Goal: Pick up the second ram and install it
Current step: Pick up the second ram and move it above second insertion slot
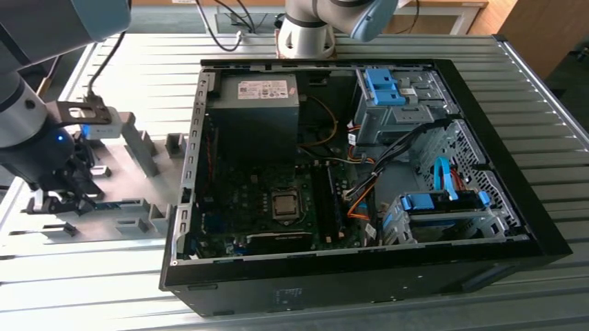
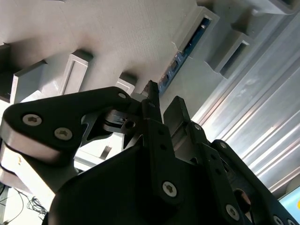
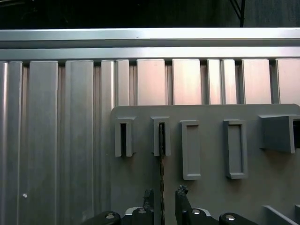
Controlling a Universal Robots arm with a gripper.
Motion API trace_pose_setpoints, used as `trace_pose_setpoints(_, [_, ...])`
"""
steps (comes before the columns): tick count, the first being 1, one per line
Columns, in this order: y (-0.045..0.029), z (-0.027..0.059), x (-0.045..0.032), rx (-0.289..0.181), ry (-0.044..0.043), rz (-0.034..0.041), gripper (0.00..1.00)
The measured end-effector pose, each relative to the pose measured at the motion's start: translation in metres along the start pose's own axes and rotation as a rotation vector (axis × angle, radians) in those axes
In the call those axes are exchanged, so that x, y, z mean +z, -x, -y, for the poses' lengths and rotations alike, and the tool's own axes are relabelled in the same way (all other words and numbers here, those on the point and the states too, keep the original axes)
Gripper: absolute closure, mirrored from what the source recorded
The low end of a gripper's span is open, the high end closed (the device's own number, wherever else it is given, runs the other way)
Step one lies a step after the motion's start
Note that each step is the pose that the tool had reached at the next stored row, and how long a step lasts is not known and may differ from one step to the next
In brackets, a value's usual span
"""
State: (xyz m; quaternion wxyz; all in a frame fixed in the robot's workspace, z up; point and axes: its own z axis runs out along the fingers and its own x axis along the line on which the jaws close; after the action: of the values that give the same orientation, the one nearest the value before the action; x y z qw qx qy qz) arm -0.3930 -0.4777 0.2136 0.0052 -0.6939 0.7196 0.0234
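silver, lengthwise-ribbed aluminium bench [image 1: 83, 289] beneath a plain pale grey fixture plate [image 1: 138, 183]. in the second wrist view, the second ram [image 2: 182, 57] shows a blue-green edge dotted with dark chips. the gripper [image 2: 164, 96] is matte black, studded with silver screw heads. on the exterior view's right, a black computer case [image 1: 525, 234] holds a dark green motherboard [image 1: 234, 200], a grey power supply [image 1: 253, 127] with a white label, bright blue drive brackets [image 1: 385, 86] and orange cables [image 1: 361, 201]. the arm [image 1: 27, 110] is grey with a small blue glow.
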Motion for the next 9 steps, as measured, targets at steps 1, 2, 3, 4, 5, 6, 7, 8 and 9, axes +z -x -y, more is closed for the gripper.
trace_pose_setpoints(1, [0.0, 0.0, 0.0007, 0.0, 0.0, 0.0, 0.68])
trace_pose_setpoints(2, [0.0, 0.0, 0.0014, 0.0, 0.0, 0.0, 0.68])
trace_pose_setpoints(3, [-0.0001, 0.0, 0.0021, 0.0, 0.0, 0.0, 0.68])
trace_pose_setpoints(4, [-0.0001, 0.0001, 0.0028, 0.0, 0.0, 0.0, 0.68])
trace_pose_setpoints(5, [-0.0001, 0.0001, 0.0035, 0.0, 0.0, 0.0, 0.68])
trace_pose_setpoints(6, [-0.0002, 0.0001, 0.004, 0.0, 0.0, 0.0, 0.68])
trace_pose_setpoints(7, [-0.0002, 0.0001, 0.0045, 0.0, 0.0, -0.0001, 0.68])
trace_pose_setpoints(8, [-0.0004, 0.0, 0.0049, 0.0, 0.0001, 0.0, 0.68])
trace_pose_setpoints(9, [-0.0008, 0.0001, 0.0052, 0.0, 0.0, -0.0001, 0.68])
